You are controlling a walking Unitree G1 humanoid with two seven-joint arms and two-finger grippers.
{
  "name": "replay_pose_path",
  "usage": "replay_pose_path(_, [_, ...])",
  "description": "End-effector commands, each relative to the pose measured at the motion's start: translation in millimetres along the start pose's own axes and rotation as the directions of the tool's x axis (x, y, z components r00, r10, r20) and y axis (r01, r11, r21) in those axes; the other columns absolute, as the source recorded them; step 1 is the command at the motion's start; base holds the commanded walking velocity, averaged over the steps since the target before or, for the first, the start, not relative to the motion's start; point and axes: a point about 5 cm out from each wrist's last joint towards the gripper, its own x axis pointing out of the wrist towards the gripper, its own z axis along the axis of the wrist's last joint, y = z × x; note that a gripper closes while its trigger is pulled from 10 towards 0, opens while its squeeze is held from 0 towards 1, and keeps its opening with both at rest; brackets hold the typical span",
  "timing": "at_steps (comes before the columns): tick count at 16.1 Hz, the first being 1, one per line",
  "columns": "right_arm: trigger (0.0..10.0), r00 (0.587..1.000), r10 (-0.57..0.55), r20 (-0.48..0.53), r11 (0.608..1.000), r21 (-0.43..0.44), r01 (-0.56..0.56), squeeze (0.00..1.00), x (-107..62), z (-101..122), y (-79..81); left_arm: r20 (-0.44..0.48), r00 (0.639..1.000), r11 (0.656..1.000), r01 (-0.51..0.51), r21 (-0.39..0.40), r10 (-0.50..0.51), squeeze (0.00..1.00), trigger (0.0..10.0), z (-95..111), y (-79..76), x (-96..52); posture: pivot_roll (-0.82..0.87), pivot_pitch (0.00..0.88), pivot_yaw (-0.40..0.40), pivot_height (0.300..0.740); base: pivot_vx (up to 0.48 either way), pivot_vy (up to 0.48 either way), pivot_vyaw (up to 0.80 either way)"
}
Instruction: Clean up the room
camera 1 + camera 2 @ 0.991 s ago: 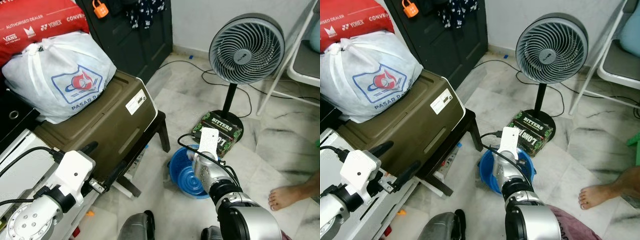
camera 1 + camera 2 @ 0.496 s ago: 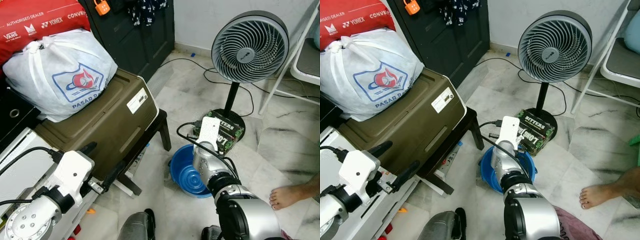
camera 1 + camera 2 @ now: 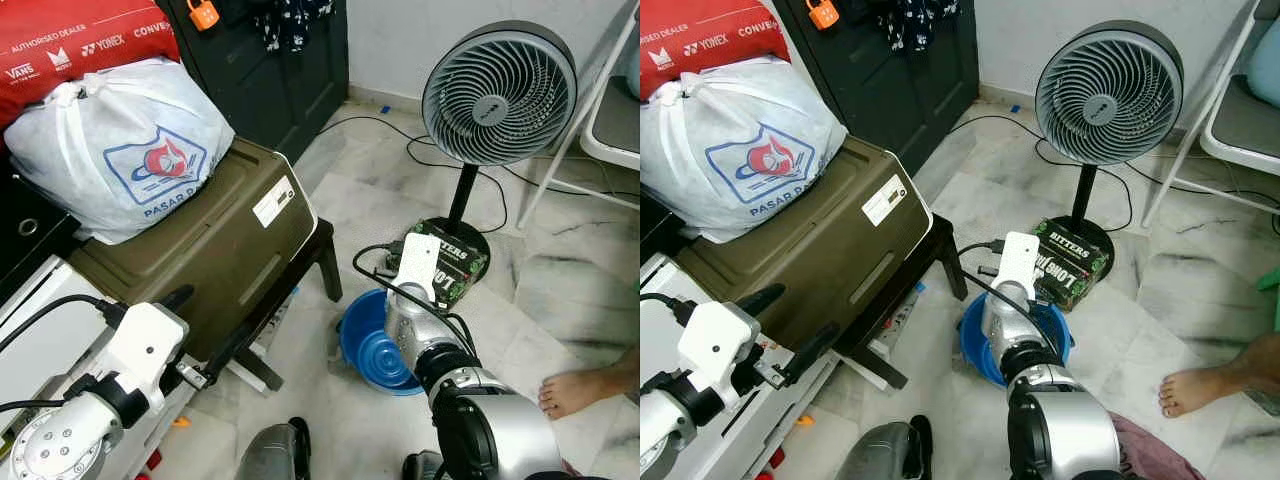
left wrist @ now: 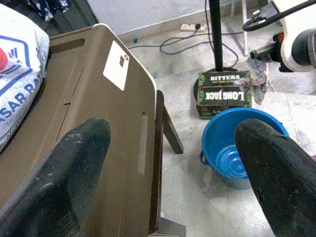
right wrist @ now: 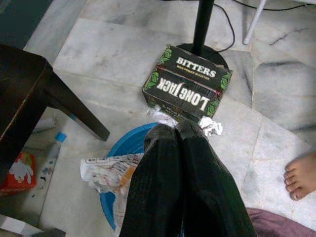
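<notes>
My right claw hangs over the blue basin on the floor, fingers pressed together on a crumpled paper wrapper that dangles at the basin's rim. It's light, floppy stuff and probably tears easily, so I'd pinch a bunched fold, not a loose edge. The Bitters Long Jack box just beyond looks stiff; grab it across its short sides. My left claw is spread wide over the olive case.

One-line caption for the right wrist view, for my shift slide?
Right gripper shut above the blue basin, crumpled wrapper at its rim.
</notes>
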Motion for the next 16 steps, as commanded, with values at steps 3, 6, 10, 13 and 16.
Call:
replay_pose_path(3, [10.0, 1.0, 0.021, 0.006, 0.999, 0.029, -0.021, 0.38, -1.4, 4, 6.4, -0.015, 1.0, 1.0, 0.004, 0.014, -0.004, 0.0, 10.0, 0, 0.1, -0.6, 0.29, 0.192, 0.155, 0.74, 0.0, 0.0, 0.0])
replay_pose_path(6, [10.0, 1.0, 0.018, 0.009, 1.0, 0.024, -0.018, 0.74, -0.7, 5, 5.7, -0.012, 1.0, 1.0, 0.004, 0.013, -0.003, 0.0, 10.0, 0, 0.1, 1.1, 0.29, 0.189, 0.152, 0.74, 0.0, 0.0, 0.0])
replay_pose_path(10, [10.0, 1.0, 0.018, 0.012, 1.0, 0.024, -0.019, 0.82, -0.7, 5, 5.8, -0.006, 1.0, 1.0, 0.001, 0.015, -0.001, 0.0, 10.0, 1, 0.9, 3.2, 0.29, 0.184, 0.151, 0.74, 0.0, 0.0, 0.0])
replay_pose_path(13, [10.0, 0.999, 0.041, 0.029, 0.998, 0.05, -0.042, 1.0, -0.3, 11, 7.3, 0.009, 1.0, 1.0, -0.002, 0.013, 0.001, 0.0, 10.0, 1, 0.9, 8.9, 0.27, 0.171, 0.143, 0.74, 0.0, 0.0, 0.0])
replay_pose_path(16, [10.0, 0.986, 0.153, 0.069, 0.987, 0.034, -0.155, 1.0, -2.0, 19, 13.3, 0.055, 0.998, 1.0, -0.02, 0.003, 0.02, 0.0, 10.0, 3, 1.2, 23.0, 0.22, 0.138, 0.113, 0.74, 0.0, 0.0, 0.0])
